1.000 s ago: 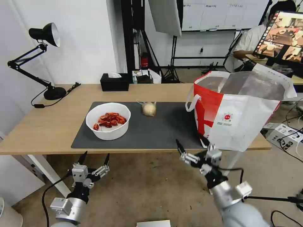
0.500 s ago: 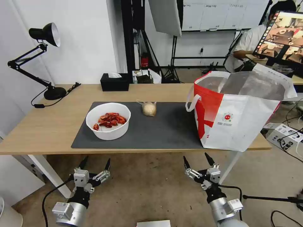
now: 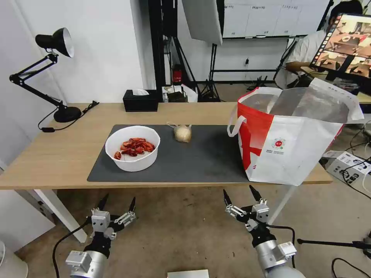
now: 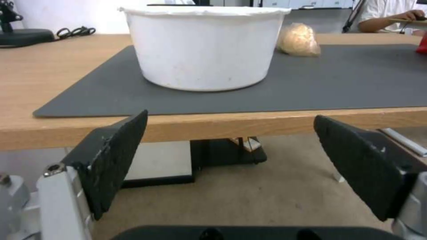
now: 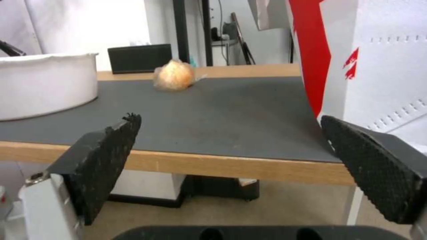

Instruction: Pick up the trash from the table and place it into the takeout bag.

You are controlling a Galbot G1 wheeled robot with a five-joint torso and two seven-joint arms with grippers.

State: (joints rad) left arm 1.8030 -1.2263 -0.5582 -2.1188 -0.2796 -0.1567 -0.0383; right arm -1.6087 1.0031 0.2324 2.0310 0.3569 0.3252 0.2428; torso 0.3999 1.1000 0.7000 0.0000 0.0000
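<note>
Sitting on the dark grey mat (image 3: pixel 201 158) of the light-wood table (image 3: pixel 50 154): white bowl (image 3: pixel 132 148) of red crayfish shells toward the left, small beige knotted bag (image 3: pixel 182 133) just beyond it toward the middle, well apart from both grippers. Standing at the right end of the table, partly on the mat: takeout bag (image 3: pixel 293 139), mouth gaping wide, silver lining showing, a white loop handle hanging at its near-left corner. Resting farther back on bare wood: black tissue box (image 3: pixel 140 100); black desk lamp (image 3: pixel 46 73) at the far left corner. Nothing lying between bowl and tote but the knotted bag and open mat.

Showing on the tote's white face: a small round red logo, lettering beneath it too small for reading.

Hanging below the table's front edge, over the floor: left gripper (image 3: pixel 117 202) under the bowl's side, right gripper (image 3: pixel 239 195) near the tote's corner. Both spread wide, gripping nothing, touching nothing.
</note>
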